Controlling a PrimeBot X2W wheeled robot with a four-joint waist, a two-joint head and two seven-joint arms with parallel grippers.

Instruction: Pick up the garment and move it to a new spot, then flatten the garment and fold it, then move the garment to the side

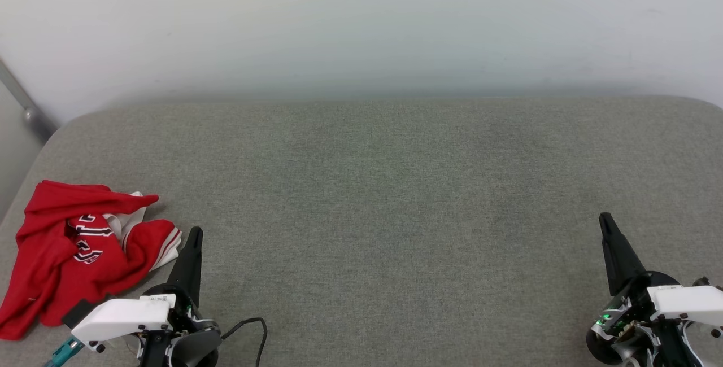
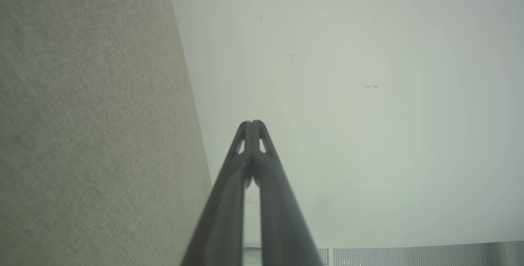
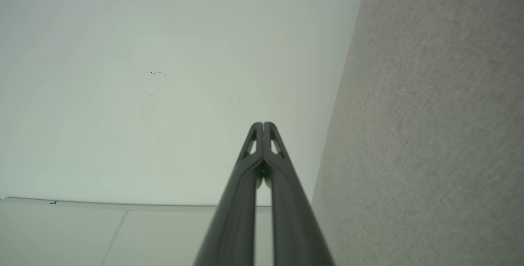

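Red garment [image 1: 62, 254] lies crumpled at the near left corner of the gray fabric surface [image 1: 384, 186], with its white striped edge just beside the left tool [image 1: 195, 234]; can't tell if they touch. Left tool closed, fingers pressed together, gripping nothing. Right tool [image 1: 604, 219] also closed and empty at the near right, well apart from the garment.
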